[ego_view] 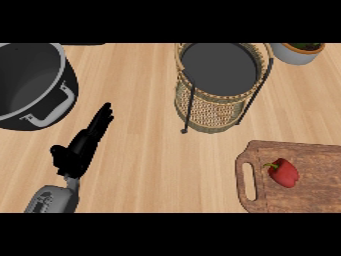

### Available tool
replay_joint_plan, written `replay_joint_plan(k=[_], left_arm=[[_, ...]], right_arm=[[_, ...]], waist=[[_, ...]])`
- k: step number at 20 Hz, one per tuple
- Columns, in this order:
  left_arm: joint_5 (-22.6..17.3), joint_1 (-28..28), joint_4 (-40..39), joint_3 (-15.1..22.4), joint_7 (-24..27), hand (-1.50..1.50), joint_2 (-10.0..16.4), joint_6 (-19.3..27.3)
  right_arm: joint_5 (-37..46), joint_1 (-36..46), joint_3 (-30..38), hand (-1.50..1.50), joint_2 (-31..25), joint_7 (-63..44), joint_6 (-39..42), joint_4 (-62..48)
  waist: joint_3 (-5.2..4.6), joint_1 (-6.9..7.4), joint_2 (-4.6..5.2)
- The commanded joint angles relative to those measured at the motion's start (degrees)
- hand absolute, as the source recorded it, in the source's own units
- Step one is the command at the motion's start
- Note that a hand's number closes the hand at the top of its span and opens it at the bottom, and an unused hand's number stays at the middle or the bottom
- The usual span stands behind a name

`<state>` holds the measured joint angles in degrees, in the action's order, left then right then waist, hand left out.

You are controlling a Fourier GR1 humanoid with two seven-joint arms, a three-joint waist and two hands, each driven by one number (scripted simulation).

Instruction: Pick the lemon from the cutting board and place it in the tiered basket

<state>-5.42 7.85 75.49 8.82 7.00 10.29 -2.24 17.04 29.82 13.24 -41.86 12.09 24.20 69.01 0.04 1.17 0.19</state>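
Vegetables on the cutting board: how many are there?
1: a red bell pepper on the brown wooden cutting board, near its left end. Its right end is cropped.

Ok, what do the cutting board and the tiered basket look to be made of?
Cutting board: looks like wood, matt brown, with visible grain. Tiered basket: walls seem woven wicker or rattan, tan with a lattice pattern; its thin black rods are probably metal.
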Motion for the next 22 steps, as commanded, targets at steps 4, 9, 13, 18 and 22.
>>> replay_joint_plan(k=[4, 9, 13, 18, 22], left_arm=[[-0.48, 0.24, 0.91, -1.41, -2.24, 0.00, 0.83, -1.24], [2.49, -2.06, 0.97, 0.82, 0.33, 0.00, -1.95, 0.60], [1.69, 0.99, -0.19, -1.26, -0.59, 0.00, -2.24, 0.60], [1.02, 2.14, -1.42, -2.29, -1.07, 0.00, -1.16, -1.87], [2.67, -0.10, 0.98, -1.57, -1.08, 0.00, -1.64, -0.65]], right_arm=[[-4.06, 16.50, -2.51, 1.50, 5.28, -17.03, 4.25, 1.94], [-3.52, 24.88, -5.20, 1.50, 9.43, -26.25, 4.10, 0.32], [-0.58, 31.19, -6.73, 1.50, 14.58, -25.65, -0.61, -8.33], [1.78, 35.43, -11.01, 1.50, 20.17, -28.88, -0.66, -10.04], [4.24, 37.93, -10.42, 1.50, 21.06, -22.05, -2.85, -20.01]], waist=[[-0.11, -0.20, -0.25], [-0.10, -0.22, -0.26], [-0.08, -0.05, 0.04], [-0.08, -0.39, -0.05], [-0.05, -0.01, 0.04]])
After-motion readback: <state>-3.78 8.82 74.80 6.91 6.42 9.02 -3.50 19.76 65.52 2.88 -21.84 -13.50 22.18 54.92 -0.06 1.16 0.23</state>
